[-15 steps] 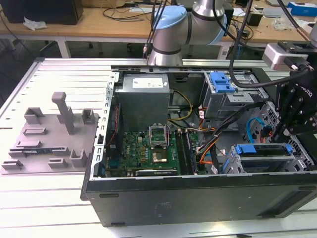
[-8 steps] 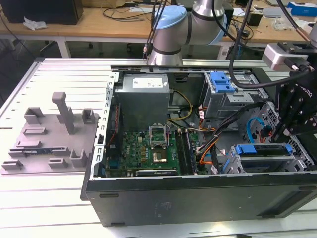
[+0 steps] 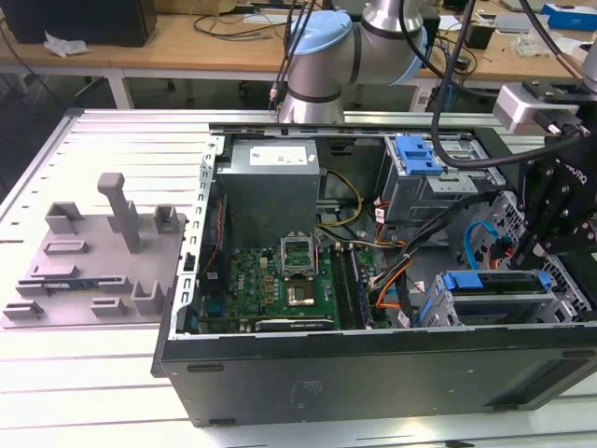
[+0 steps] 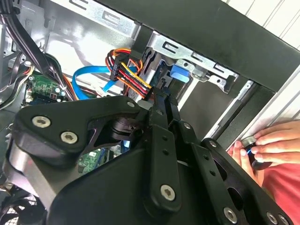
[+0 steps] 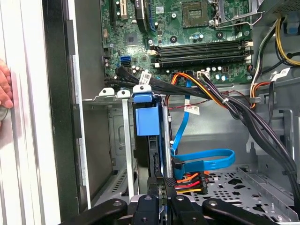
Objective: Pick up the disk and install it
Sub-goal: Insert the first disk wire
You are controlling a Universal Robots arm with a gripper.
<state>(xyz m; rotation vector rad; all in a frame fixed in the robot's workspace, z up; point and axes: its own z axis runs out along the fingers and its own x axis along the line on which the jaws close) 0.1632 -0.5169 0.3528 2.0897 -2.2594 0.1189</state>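
Open tower case [image 3: 373, 373] lying on its side on the slatted table [image 3: 93, 373], motherboard [image 3: 280, 285] and grey power supply [image 3: 270, 187] in plain sight, arm [image 3: 354, 47] reaching in from behind. Disk [image 5: 146, 117] sitting upright in its blue bracket inside the drive cage [image 5: 117, 140] near the case's front corner, cables [image 5: 220, 101] running just past it. Gripper [image 5: 161, 190] right at the disk's edge, fingers [image 5: 153, 180] seemingly pinched on it, though hard to say for sure; somebody's hands holding a small object beside the case.

Silver arm [image 3: 396, 37], pale blue joint caps, black screwed claw [image 4: 161, 105]
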